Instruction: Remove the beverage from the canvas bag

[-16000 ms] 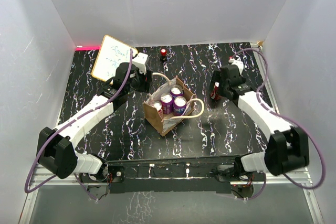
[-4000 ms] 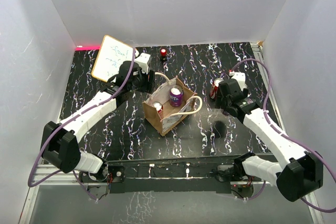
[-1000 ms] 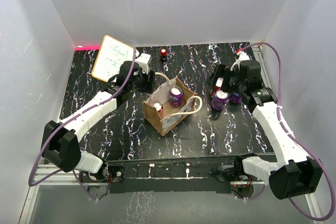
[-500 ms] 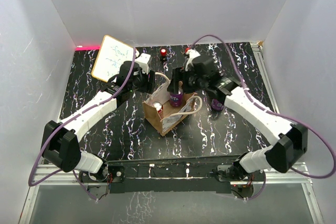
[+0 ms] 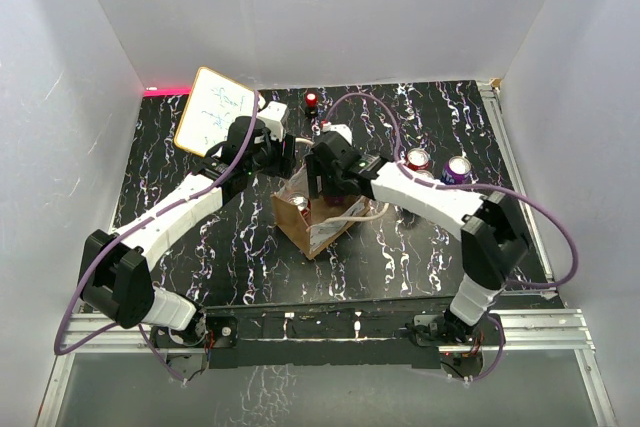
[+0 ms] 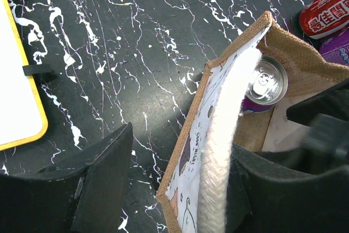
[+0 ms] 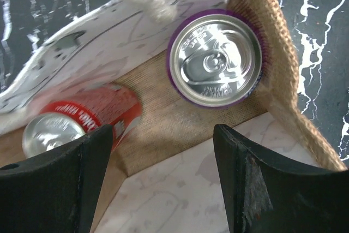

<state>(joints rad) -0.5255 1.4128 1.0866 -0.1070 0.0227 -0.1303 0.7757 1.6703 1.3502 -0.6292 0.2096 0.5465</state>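
Observation:
The canvas bag stands at mid table, tan with a pale printed side and cream handles. In the right wrist view its inside holds an upright purple can and a red can lying tilted. My right gripper is open and empty just above the bag's mouth. My left gripper is open at the bag's far-left corner, its jaws straddling the bag wall and a cream handle, which touches the inner finger. The purple can also shows in the left wrist view.
A red can and a purple can stand on the table right of the bag. A yellow-framed whiteboard leans at the back left. A small red object sits at the back middle. White walls enclose the table.
My right arm has swung left from the cans on the right side and come over the bag's mouth, gripper open. The left arm and the bag have not moved.

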